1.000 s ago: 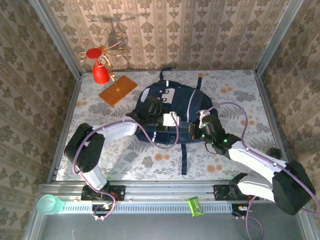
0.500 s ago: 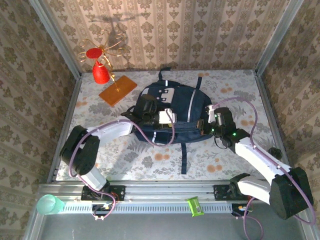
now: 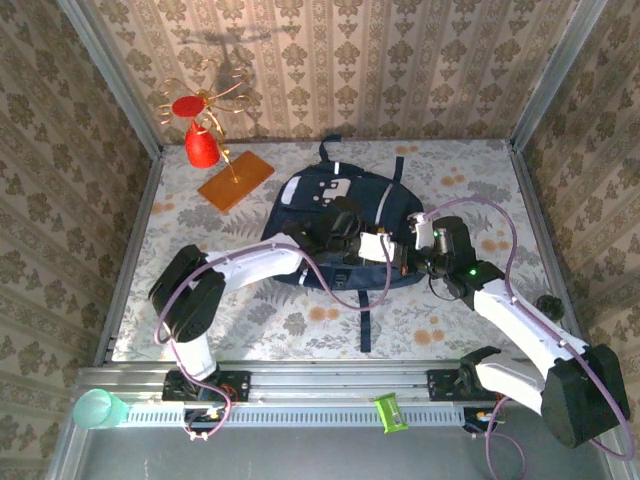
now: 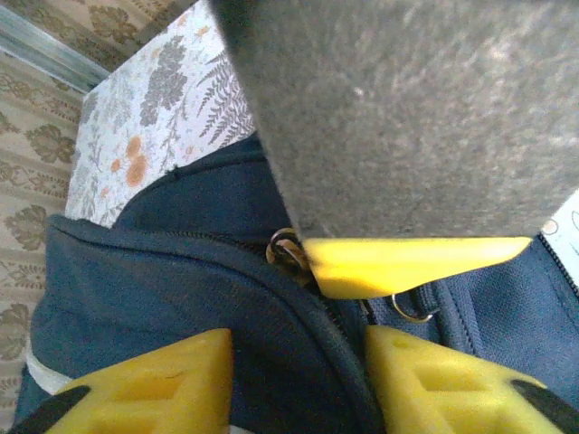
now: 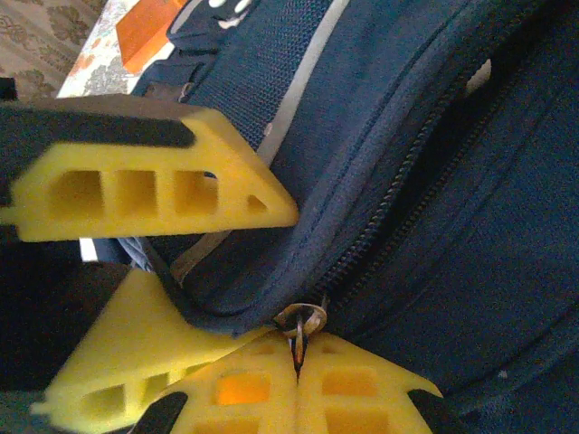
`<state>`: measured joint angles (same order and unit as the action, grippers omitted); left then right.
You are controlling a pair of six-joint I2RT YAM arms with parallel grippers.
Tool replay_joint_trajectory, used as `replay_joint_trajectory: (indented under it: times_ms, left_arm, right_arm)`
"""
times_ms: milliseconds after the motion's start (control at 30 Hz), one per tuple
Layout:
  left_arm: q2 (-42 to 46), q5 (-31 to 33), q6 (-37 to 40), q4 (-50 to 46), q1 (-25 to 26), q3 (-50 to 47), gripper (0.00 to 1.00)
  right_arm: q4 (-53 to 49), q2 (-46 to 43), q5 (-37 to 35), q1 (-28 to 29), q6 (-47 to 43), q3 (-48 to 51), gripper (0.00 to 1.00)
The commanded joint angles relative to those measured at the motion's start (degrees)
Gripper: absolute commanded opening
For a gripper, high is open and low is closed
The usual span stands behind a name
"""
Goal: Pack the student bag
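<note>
a flowered table [image 3: 250, 320] holds a big navy backpack [image 3: 335, 195], lying flat at its middle toward the back wall, with both robot arms reaching over the bag's near right part. the left gripper [image 4: 298, 362] has its yellow fingers apart on either side of a zipper seam, and i cannot tell whether they pinch it. the right gripper [image 5: 297, 362] is clamped tight on a small metal zipper ring [image 5: 301, 318].
</note>
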<state>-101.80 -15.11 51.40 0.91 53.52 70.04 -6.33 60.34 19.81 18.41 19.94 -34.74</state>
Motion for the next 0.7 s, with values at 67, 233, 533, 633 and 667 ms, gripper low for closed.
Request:
replay_joint_trajectory:
  times_ms: [67, 233, 533, 633, 667]
  left_arm:
    - [2.45, 1.17, 1.14, -1.81, -1.12, -1.58, 0.08]
    - [7.9, -8.26, 1.37, -0.22, -3.71, -7.32, 0.0]
    - [13.65, -20.42, 0.92, -0.08, -9.72, -12.6, 0.0]
    - [15.84, -25.44, 0.15, -2.27, -12.21, -14.57, 0.0]
    - [16.84, -25.58, -1.03, -2.04, -13.02, -15.93, 0.0]
  right_arm:
    - [-2.59, -2.33, -2.78, 0.24, 0.05, 0.45, 0.0]
    - [-6.75, -2.57, -16.75, -0.85, -1.12, 0.07, 0.0]
    - [-9.3, 1.29, -22.46, -4.55, -4.14, -5.49, 0.0]
    - [-10.36, 5.18, -20.91, -5.66, -3.63, -8.42, 0.0]
    - [-10.46, 6.31, -19.85, -5.76, -3.51, -9.14, 0.0]
